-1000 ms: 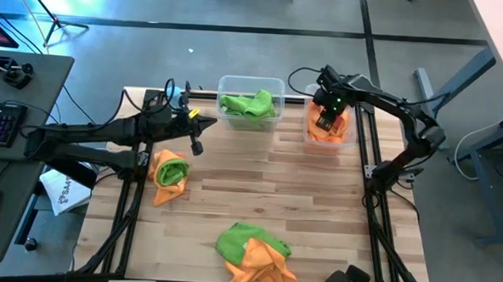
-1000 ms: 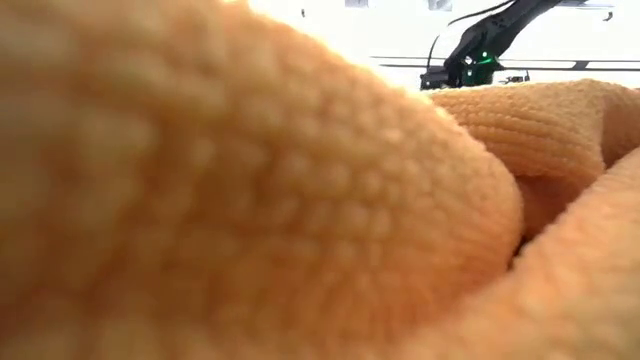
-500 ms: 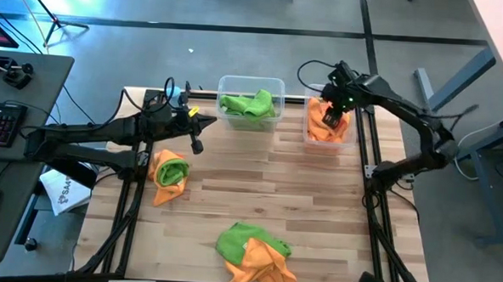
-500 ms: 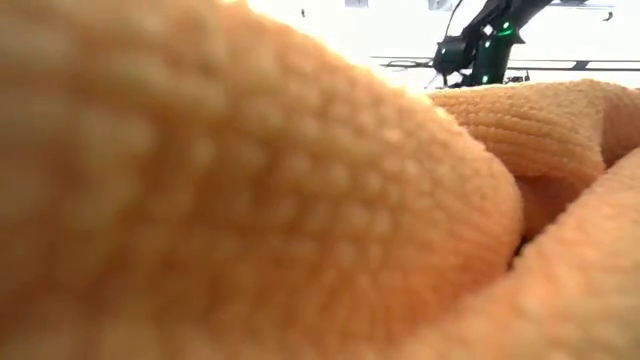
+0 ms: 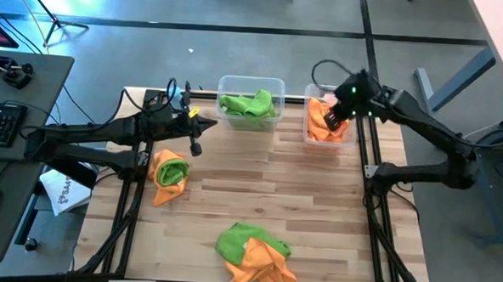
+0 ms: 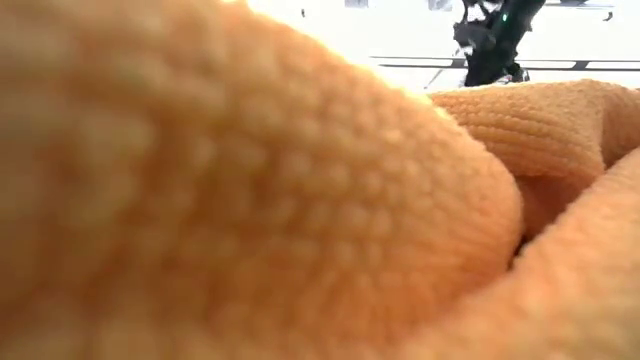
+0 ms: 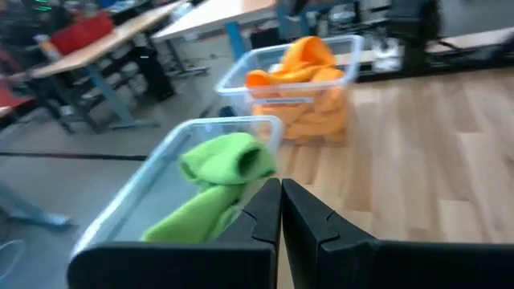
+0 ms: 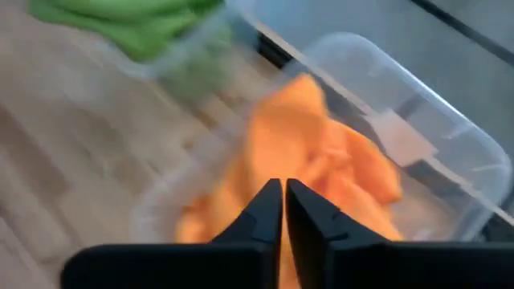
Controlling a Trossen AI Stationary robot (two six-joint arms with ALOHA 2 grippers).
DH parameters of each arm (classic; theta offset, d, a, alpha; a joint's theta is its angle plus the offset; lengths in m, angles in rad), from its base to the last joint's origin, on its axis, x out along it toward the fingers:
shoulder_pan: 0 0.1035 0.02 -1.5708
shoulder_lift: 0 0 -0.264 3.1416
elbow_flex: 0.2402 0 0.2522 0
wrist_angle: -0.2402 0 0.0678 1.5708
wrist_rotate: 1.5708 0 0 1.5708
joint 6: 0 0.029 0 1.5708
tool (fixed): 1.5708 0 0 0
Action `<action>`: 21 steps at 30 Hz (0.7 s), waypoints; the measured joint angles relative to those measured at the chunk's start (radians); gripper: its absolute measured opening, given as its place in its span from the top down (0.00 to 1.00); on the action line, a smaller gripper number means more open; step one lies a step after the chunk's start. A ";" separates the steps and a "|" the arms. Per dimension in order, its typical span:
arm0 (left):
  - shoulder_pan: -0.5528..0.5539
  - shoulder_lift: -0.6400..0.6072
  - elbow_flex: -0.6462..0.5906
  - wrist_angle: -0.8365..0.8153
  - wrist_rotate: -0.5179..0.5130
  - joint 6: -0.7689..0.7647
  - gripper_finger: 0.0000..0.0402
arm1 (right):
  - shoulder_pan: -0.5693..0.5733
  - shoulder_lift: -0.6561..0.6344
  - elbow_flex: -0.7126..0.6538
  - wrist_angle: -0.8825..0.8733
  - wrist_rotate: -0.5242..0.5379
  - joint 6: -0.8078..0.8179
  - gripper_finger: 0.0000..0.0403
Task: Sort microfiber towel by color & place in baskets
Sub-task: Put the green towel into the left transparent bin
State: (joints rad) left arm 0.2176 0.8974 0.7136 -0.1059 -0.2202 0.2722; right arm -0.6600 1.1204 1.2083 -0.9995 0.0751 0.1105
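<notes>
Two baskets (image 5: 251, 81) on wooden table (image 5: 317, 195)

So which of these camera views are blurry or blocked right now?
Low view: almost wholly blocked by an out-of-focus orange towel pressed close to the lens, background blown out white. Right wrist view: motion-smeared over the narrower basket. Left wrist view: softly blurred. High view: sharp, with blue glare at its upper left.

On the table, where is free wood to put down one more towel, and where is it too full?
Free: the middle strip of the table, between the orange-green towel bundle and the right rail; also the wood before the narrow basket. Crowded: the front pile, the wide basket, and around the left gripper.
</notes>
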 joint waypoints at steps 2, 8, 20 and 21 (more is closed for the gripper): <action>0.000 0.000 0.000 -0.018 0.035 0.000 1.00 | 0.101 -0.019 0.000 0.016 0.079 0.100 0.97; -0.002 0.000 0.000 -0.098 0.018 0.002 1.00 | 0.452 -0.021 0.000 0.049 0.368 0.376 0.99; -0.003 -0.034 0.001 -0.183 -0.018 -0.086 1.00 | 0.880 0.098 0.000 0.057 0.724 0.817 1.00; -0.003 -0.034 0.010 -0.209 -0.029 -0.107 1.00 | 0.898 0.112 0.000 0.061 0.738 0.844 1.00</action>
State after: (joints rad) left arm 0.2150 0.8639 0.7238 -0.3149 -0.2490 0.1653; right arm 0.2377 1.2320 1.2087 -0.9386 0.8129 0.9545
